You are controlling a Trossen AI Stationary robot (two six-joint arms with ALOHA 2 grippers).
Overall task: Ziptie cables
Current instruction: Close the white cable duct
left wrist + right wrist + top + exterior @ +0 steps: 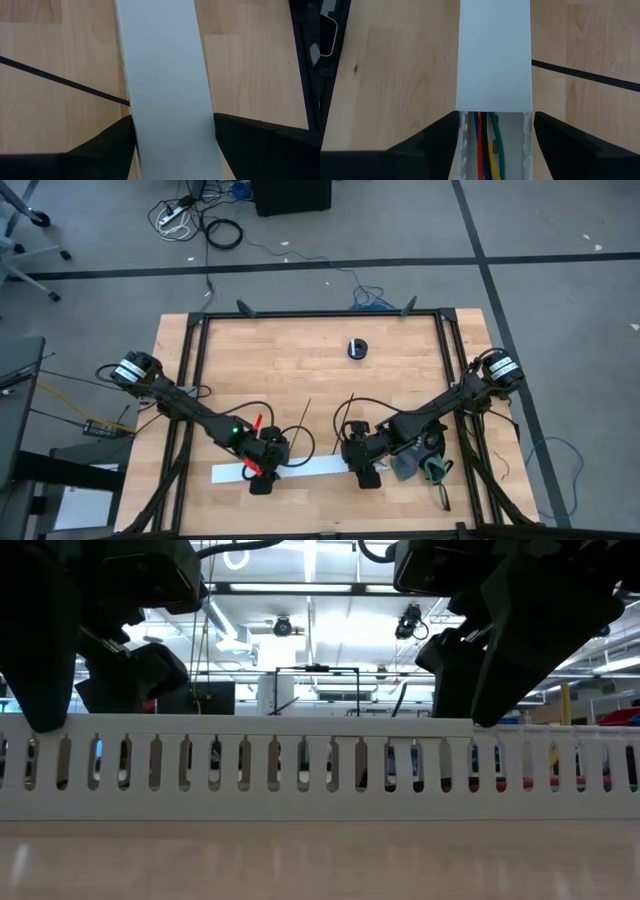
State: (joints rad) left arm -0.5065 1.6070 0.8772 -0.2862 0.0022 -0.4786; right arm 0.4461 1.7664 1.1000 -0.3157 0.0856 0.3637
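Observation:
A long white slotted channel lies flat on the table near its front edge, with a white lid over most of it. The cables, red, blue, orange, yellow and green, lie inside the uncovered right end and show through the slots. A thin black ziptie lies on the wood behind the channel, one end running up to its far side. My left gripper is shut across the channel left of its middle. My right gripper is shut across it at the right end. My left gripper pinches the lidded channel by its two long sides, one finger on each. The fingers slant down from the far left and lie across the channel. The channel rests flat on the table. My right gripper pinches the channel's two slotted side walls just past the lid's end, where the cables lie bare. Its fingers slant down from the far right, across the channel. The channel stays on the table.
A small black round object sits toward the far edge. A clear and green item lies right of my right gripper. Black cords loop off both arms above the table. A black frame rail borders the table.

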